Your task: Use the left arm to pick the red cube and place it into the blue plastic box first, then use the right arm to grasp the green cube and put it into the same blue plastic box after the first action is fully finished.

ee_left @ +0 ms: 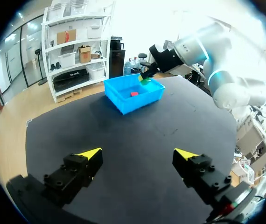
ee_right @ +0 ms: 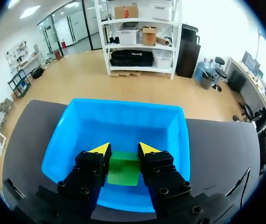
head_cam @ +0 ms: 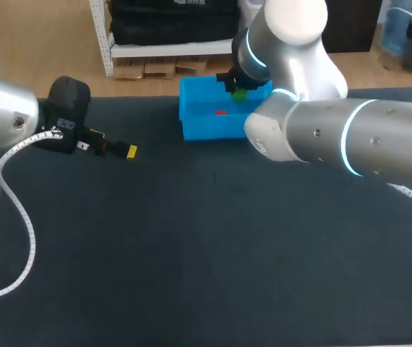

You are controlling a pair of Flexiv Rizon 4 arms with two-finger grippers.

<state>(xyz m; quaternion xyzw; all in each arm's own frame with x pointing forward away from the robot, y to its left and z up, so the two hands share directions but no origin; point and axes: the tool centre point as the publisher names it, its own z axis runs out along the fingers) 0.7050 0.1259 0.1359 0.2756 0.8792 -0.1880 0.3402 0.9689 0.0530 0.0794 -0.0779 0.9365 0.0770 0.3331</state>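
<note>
Red cube (ee_left: pixel 134 94): 1, boxed | green cube (ee_right: pixel 124 169): 1 — clamped in right end effector (ee_right: pixel 123 150) | left end effector (ee_left: pixel 138 154) (apart)

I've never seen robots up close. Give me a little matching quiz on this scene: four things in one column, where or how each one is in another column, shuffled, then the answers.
Things
1. red cube
2. green cube
3. blue plastic box
4. left arm

Places and states
A. clamped in the jaws of the right arm, over the box
B. at the far edge of the table
C. jaws open, holding nothing
D. lying on the box's floor

Pairs: 1-D, 2-A, 3-B, 4-C
</note>
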